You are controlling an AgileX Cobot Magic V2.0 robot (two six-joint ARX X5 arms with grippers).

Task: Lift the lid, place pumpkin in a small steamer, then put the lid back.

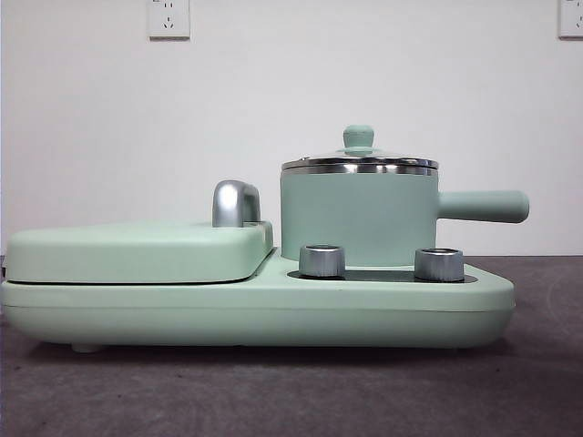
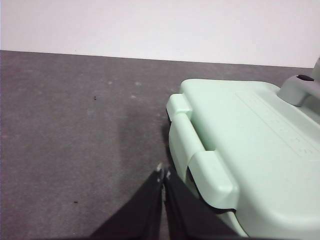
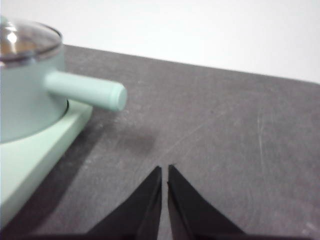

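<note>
A mint-green small steamer [image 1: 358, 217] stands right of centre in the front view, a cylindrical pot with a steel rim; its long straight handle points toward the right edge of the frame; the lid [image 1: 359, 161], clear glass with a shiny steel rim and a small mint-green knob, sits closed on top of the pot; the pot rests on the right half of a wide flat mint-green appliance base [image 1: 255, 309], just behind two silver knobs [image 1: 322, 260]; on the left half of the base lies a large flat mint-green cover [image 1: 137, 250] with a chrome handle [image 1: 235, 202] rising near the frame's centre; the base sits on a dark grey surface [image 1: 291, 401] before a white wall with power sockets [image 1: 168, 17] at the upper corners; something orange-brown, likely the pumpkin, shows through the glass lid inside the pot in the right wrist view.

In the left wrist view the left claw [image 2: 163, 175] has its two black jaws together, holding nothing, above the grey surface just beside the cover's hinged end; in the right wrist view the right claw [image 3: 164, 172] also has its jaws together and empty, over bare surface, apart from the steamer's handle at the upper left of that frame.
</note>
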